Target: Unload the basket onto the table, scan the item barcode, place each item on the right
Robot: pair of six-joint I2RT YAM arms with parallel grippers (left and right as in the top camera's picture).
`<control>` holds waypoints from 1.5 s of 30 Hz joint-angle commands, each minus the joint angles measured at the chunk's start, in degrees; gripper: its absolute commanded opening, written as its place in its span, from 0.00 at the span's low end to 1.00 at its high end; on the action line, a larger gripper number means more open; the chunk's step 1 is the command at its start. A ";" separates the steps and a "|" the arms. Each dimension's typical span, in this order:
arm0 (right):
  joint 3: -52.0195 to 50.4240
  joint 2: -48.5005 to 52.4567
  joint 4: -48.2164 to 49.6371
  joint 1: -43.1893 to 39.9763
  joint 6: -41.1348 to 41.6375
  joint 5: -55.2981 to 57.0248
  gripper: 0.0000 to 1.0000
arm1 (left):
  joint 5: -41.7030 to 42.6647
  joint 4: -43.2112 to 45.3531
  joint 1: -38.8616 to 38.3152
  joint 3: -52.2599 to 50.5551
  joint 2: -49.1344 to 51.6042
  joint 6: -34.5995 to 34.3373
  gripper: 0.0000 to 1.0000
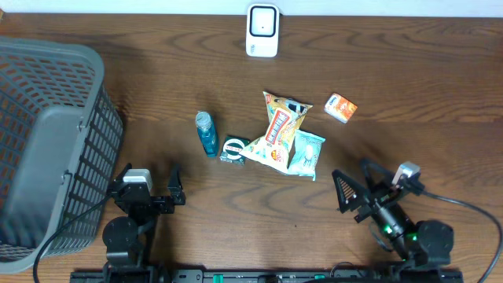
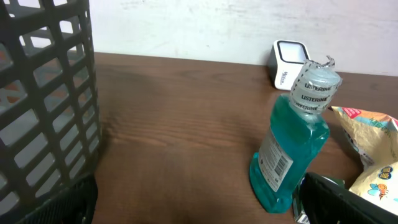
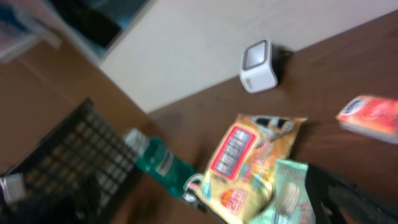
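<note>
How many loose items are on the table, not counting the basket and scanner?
5: mouthwash bottle leftmost, dark green packet beside it, yellow snack bag in the middle, teal pouch touching it, orange box off to the right. Something could hide under the bag.

The view is blurred. Just ahead of the dark fingers (image 3: 351, 199) lies a yellow crinkled snack bag (image 3: 245, 158), with a pale green packet (image 3: 289, 196) overlapping its near right edge. Ahead-left, a blue-green mouthwash bottle (image 3: 155, 158) stands beside a dark grey lattice basket (image 3: 74, 158). Far ahead stands a white box-shaped scanner (image 3: 258, 65), and ahead-right lies a small orange carton (image 3: 370, 117), all on the brown wooden table (image 3: 336, 68).
</note>
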 commanded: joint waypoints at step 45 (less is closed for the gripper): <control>51.87 100.43 -29.59 34.60 -0.15 59.43 0.73 | 0.74 -1.55 0.28 -0.87 0.20 0.76 1.00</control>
